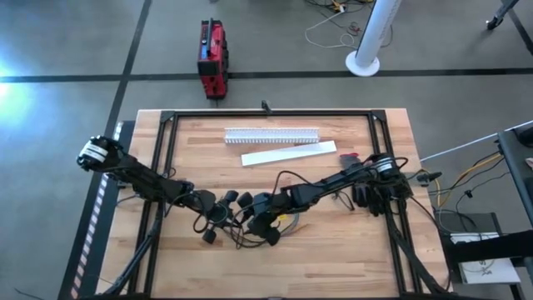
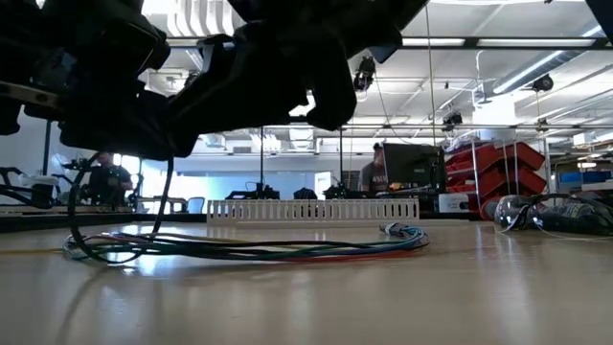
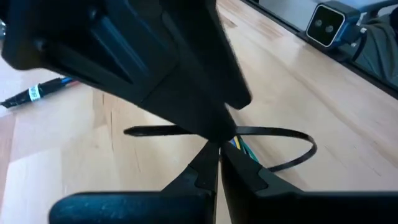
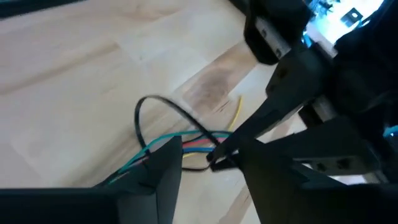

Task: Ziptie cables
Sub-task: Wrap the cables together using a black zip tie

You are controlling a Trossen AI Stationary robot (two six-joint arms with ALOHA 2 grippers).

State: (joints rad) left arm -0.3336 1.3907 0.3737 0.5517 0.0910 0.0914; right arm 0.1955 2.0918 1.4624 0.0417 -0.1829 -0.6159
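My left claw (image 3: pixel 217 163) pinched on black ziptie (image 3: pixel 292 155), looped round cables (image 3: pixel 244 148) just ahead. My right claw (image 4: pixel 196 155) over same bundle, grip unclear.

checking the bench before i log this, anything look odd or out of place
Nothing looks damaged or spilled. The cables lie gathered on the table, a black ziptie looped round them, and a short yellow scrap lies apart beside them.

Left pincer (image 3: pixel 217 163) pinched closed on black ziptie (image 3: pixel 292 158), looped around cables (image 3: pixel 244 148).
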